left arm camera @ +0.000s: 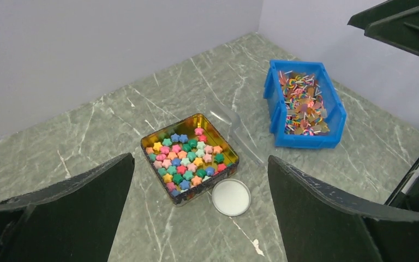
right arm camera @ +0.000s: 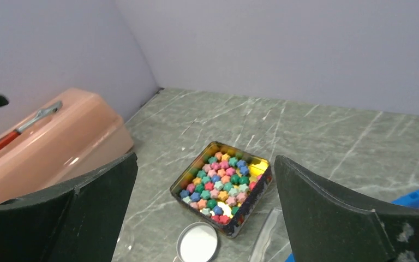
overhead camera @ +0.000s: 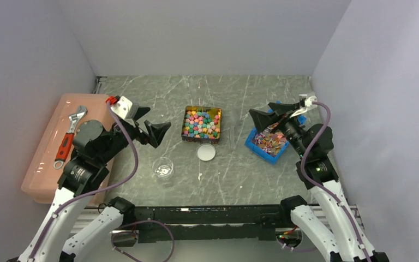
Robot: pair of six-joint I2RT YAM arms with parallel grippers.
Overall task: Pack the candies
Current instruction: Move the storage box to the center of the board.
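Candies [overhead camera: 201, 122]: small star-shaped lumps in pink, blue, green, yellow and orange, packed close inside a square gold tin [overhead camera: 199, 140] at mid-counter [overhead camera: 240, 174]. None seen outside the tin.

Just in front of the tin, a round white lid [overhead camera: 206, 152], lying flat. Nearer the left arm, a small clear jar [overhead camera: 163, 168], upright, apart from both; contents not readable.

Right of the tin, a blue bin [overhead camera: 253, 143] holding a jumble of striped, multicoloured pieces [overhead camera: 270, 141], too small to name. Bin partly covered by the right arm from above and cut to one corner in the right wrist view. Between tin and bin, something transparent [left arm camera: 239, 134], perhaps a flat plastic piece; hard to make out.

At the left edge, a pink tub [overhead camera: 43, 164] with a red-handled adjustable wrench [overhead camera: 68, 136] on top.

Left gripper [overhead camera: 158, 119] spread wide, holding nothing, in the air left of the tin. Right gripper [overhead camera: 259, 109] likewise spread and bare, above the bin.
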